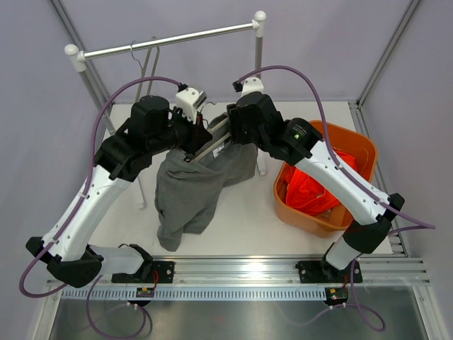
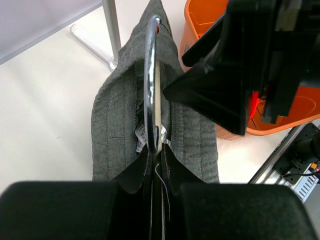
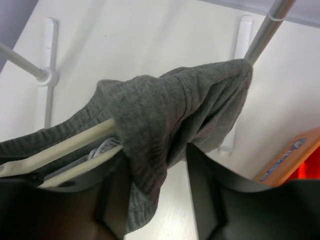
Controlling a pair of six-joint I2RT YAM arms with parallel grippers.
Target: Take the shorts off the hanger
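Looks about half done. One pair out already: orange-red shorts [image 1: 311,188] heaped in the orange plastic tub [image 1: 357,149] at the right of the bench [image 1: 248,212]. Still to go: the grey shorts [image 1: 191,191], threaded on the hanger [image 3: 75,145] in mid-air between the two arms, left of the tub and nearer than the clothes rail [image 1: 170,39], legs hanging down toward the bench on the near side.

Pinches the hanger's chrome wire hook [image 2: 150,75] with the left claw [image 2: 155,160], fingers pressed together on it. Straddles a bunched fold of grey cloth at one end of the hanger with the right claw [image 3: 155,195], fingers spread on either side, cloth against one and a sliver of gap at the other. Not a firm pinch yet, as far as can be told.

Left to do, by this reading: clamping that fold, drawing the waistband off the bars, setting the pair down clear of the hanger.

Soft, limp grey weave, finely flecked, with stitched parallel ridges at the elastic waist and a white label [image 2: 141,137] inside. Pale, smooth, straight hanger bars and a thin, shiny, round-bent hook. Rigid, glossy tub with rounded corners. Matt, pale bench.
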